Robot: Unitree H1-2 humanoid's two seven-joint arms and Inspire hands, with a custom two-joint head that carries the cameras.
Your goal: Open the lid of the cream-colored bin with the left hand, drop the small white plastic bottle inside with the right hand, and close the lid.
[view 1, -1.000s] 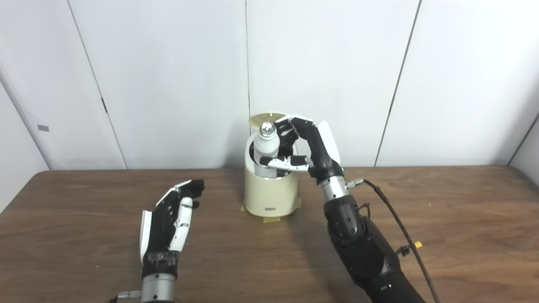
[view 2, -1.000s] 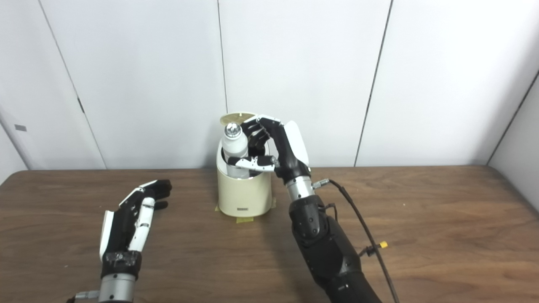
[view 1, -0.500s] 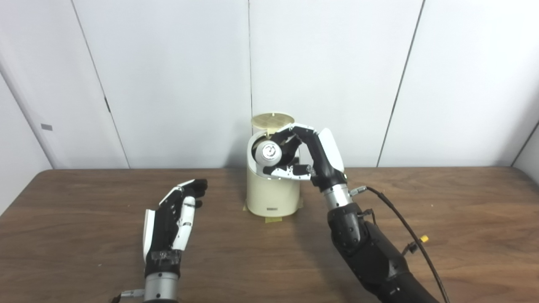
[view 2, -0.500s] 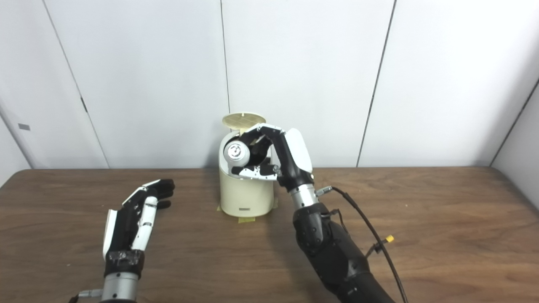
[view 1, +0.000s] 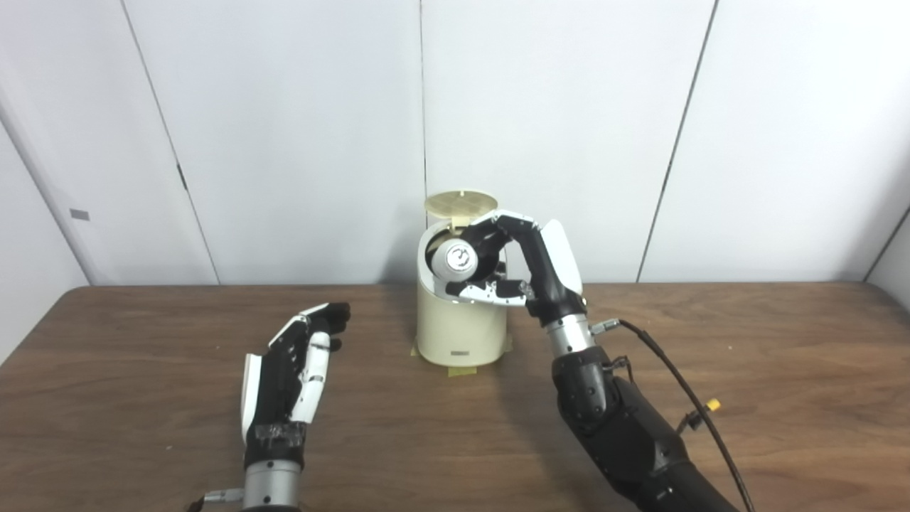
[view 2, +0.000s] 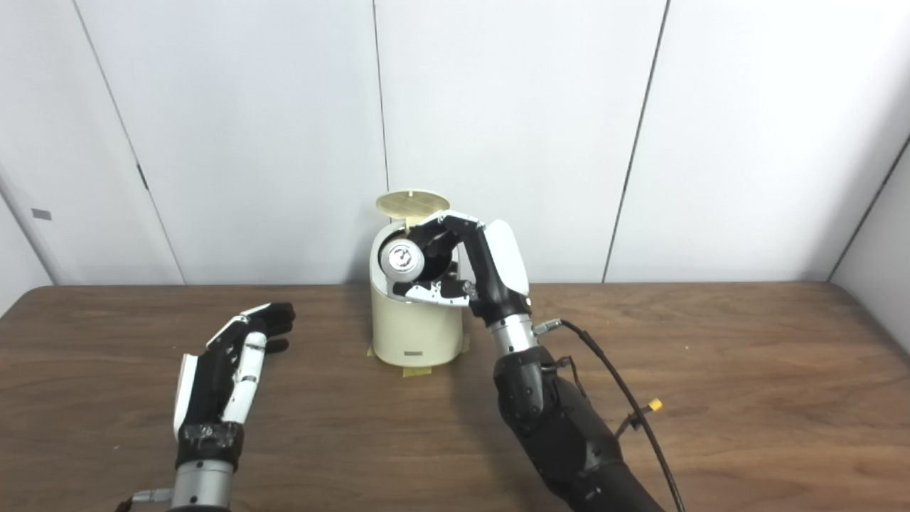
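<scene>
Bin (view 1: 461, 334): lid (view 1: 461, 204) raised. Bottle (view 1: 455, 259) in the bin's mouth, gripped by right hand (view 1: 530, 267). Left hand (view 1: 291, 370): left of bin, fingers together, half curled, empty.

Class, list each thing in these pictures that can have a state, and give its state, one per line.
lid: open, standing up behind the bin mouth.
cream-colored bin: upright on the table, mouth uncovered.
small white plastic bottle: in the bin mouth, cap toward the camera.
right hand: shut on the bottle.
left hand: half open, holding nothing.
</scene>
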